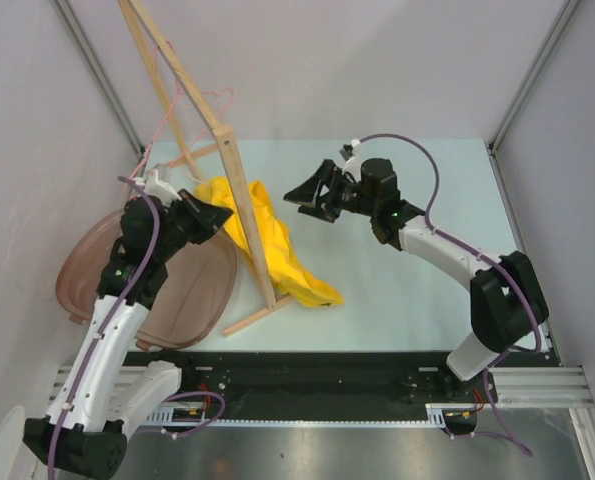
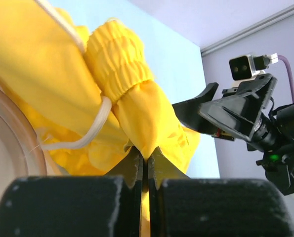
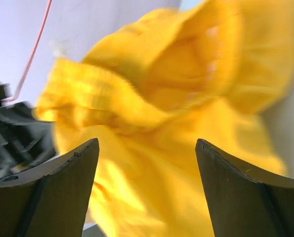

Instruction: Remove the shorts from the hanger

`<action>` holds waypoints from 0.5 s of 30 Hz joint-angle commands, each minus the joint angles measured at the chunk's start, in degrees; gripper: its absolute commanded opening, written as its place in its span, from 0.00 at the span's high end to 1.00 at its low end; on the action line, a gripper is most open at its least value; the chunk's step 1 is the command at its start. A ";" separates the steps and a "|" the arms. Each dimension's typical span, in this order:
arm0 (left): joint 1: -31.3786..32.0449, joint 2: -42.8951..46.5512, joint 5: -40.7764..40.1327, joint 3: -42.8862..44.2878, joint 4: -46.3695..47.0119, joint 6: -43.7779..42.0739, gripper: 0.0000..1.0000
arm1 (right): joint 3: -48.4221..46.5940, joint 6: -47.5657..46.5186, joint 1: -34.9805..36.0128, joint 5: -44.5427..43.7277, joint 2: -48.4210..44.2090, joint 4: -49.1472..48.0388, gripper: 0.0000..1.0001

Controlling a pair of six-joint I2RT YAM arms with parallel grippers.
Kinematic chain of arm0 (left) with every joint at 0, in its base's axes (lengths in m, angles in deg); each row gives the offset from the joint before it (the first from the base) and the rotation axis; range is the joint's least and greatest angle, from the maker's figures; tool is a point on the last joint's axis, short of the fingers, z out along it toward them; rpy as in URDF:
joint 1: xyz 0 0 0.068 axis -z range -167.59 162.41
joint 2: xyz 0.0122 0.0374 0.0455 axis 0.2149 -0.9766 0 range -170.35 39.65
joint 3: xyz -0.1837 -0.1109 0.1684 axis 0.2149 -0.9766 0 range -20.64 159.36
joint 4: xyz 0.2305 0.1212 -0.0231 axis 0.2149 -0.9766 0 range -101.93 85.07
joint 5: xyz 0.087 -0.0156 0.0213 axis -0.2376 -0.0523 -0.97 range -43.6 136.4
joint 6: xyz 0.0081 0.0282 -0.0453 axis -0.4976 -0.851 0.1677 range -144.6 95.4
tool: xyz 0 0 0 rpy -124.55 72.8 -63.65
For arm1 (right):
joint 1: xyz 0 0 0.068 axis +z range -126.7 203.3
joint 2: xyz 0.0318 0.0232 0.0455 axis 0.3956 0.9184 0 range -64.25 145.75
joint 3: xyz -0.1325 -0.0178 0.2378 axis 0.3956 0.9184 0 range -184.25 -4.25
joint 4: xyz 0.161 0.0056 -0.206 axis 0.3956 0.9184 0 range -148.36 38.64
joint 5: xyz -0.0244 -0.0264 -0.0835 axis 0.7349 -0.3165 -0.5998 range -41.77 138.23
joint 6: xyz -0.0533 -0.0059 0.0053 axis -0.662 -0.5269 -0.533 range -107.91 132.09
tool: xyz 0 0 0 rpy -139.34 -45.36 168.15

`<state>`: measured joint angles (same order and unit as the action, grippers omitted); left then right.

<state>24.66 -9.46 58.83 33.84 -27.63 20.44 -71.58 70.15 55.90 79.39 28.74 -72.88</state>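
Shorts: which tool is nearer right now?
Left. The left tool is shut on a fold of the shorts; the right tool is open, apart from them, to their right.

Robot lab cell: white walls (image 1: 377, 70), aluminium corner post (image 1: 532, 75), pale table (image 1: 407, 200), left arm (image 1: 107, 330) and right arm (image 1: 447, 255) on metal rail (image 1: 537, 382).

The shorts (image 1: 277, 250) hang at the rack (image 1: 247, 220).

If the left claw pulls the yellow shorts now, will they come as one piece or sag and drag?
Probably floppy: the shorts bunch in soft folds, so they'd likely sag and trail from the pinch. Likely light: the left claw grips only a thin fold. The loose drawstring might snag on the wooden rack.
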 commanded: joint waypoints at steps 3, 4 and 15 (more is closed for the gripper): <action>-0.56 2.69 -5.39 13.36 -6.39 -8.21 1.00 | -0.43 -13.22 -2.98 -6.80 -7.02 14.17 0.16; -0.56 3.48 -6.70 14.07 -6.92 -8.65 1.00 | -0.43 -14.20 -3.15 -8.64 -7.73 16.43 0.16; -0.56 6.03 -23.66 31.02 -16.85 -15.67 1.00 | 0.09 -20.53 -3.16 -15.07 -12.48 24.98 0.14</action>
<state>24.57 -5.65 45.45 56.74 -43.47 9.90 -71.58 53.19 52.71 67.50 18.88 -50.91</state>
